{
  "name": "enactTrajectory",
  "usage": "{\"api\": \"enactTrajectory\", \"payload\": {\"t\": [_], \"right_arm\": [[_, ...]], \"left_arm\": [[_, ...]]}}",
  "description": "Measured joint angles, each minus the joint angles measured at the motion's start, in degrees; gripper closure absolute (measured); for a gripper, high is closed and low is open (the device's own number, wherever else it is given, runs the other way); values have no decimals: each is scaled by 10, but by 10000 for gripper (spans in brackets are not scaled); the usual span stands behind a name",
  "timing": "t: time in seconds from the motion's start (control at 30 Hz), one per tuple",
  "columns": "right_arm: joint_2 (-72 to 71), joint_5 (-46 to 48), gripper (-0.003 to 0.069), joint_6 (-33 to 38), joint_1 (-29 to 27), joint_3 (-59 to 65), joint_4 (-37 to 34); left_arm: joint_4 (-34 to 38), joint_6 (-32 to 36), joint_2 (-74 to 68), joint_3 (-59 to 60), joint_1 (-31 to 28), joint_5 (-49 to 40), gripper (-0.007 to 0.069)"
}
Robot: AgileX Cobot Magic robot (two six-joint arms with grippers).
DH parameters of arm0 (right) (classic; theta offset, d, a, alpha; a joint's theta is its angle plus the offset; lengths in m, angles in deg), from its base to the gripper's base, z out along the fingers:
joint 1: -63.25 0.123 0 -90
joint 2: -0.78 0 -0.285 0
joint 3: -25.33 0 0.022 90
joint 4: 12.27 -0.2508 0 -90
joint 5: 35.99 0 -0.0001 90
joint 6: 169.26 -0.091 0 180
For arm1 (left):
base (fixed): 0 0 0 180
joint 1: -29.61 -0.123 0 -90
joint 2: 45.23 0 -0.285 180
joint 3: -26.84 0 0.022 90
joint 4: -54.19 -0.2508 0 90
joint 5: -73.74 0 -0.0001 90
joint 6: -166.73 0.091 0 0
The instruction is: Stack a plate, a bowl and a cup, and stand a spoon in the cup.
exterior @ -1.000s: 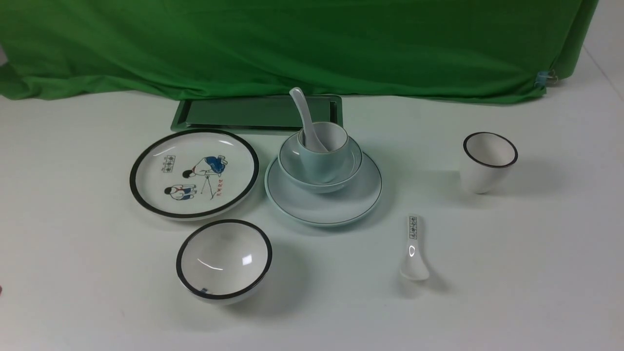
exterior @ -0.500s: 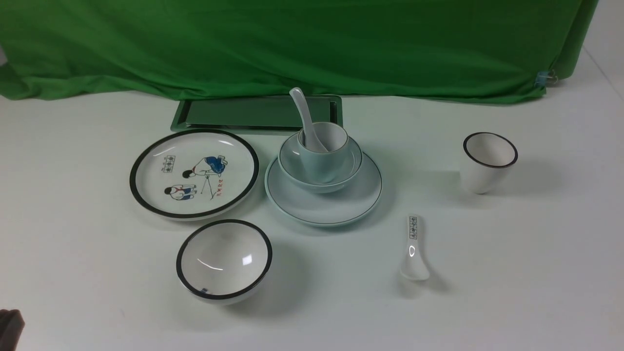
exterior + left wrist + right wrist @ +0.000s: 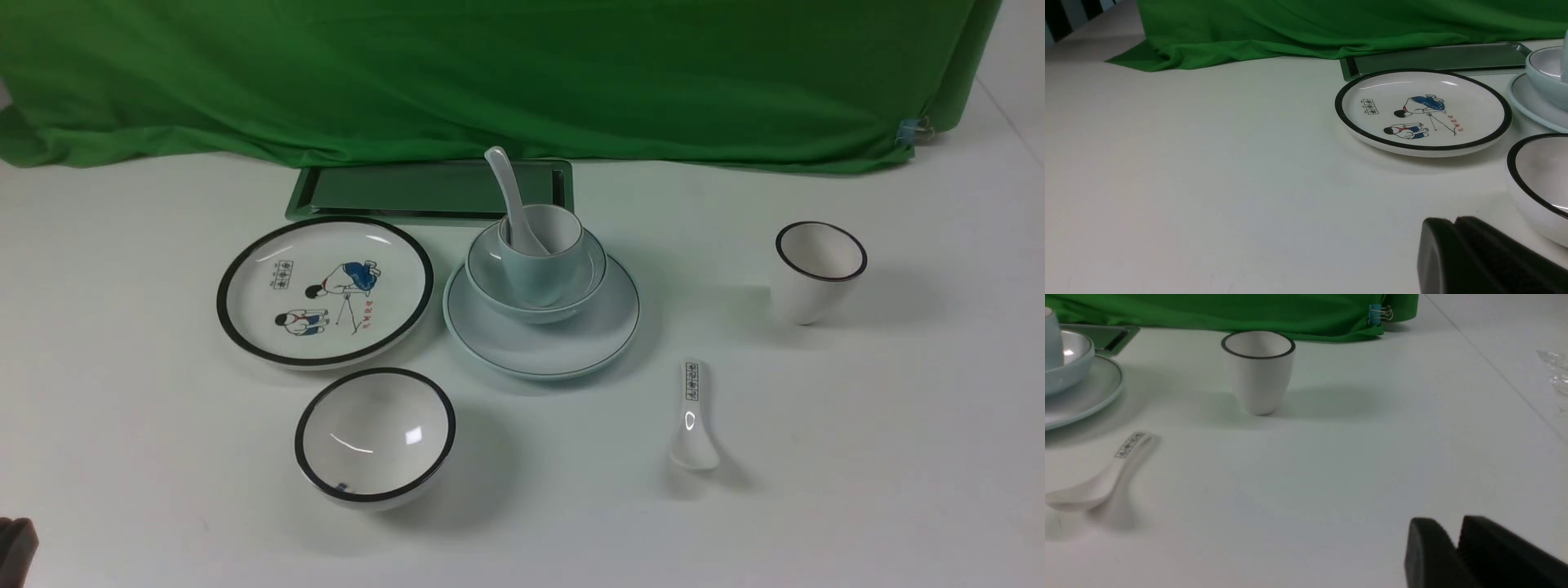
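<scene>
**Both claws closed and empty, stack standing**

Your left claw point(image 3: 1457, 237) and right claw point(image 3: 1457, 539) sit closed, gripping nothing, low over the desk point(image 3: 122, 327). Well ahead, between them, the plate point(image 3: 571, 347) carries the bowl point(image 3: 490, 273), the cup point(image 3: 539, 278) inside, the spoon point(image 3: 504, 184) leaning in it.

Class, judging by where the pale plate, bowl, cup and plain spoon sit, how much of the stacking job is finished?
It looks finished. The plate carries the bowl, the cup sits in the bowl, and the spoon stands in the cup. Nothing is in hand: the left gripper and right gripper look shut and empty. Nothing appears left.
</scene>
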Motion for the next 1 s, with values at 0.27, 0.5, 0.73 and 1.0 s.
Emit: {"api": "enactTrajectory", "payload": {"t": [0.27,0.5,0.73,1.0], "right_arm": [[0,0,484,0,0,0,0],[0,0,468,0,0,0,0],[0,0,458,0,0,0,0],[0,0,432,0,0,0,0]], "left_arm": [[0,1,0,0,0,0,654],[0,3,0,0,0,0,654],[0,5,0,0,0,0,654],[0,5,0,0,0,0,654]]}}
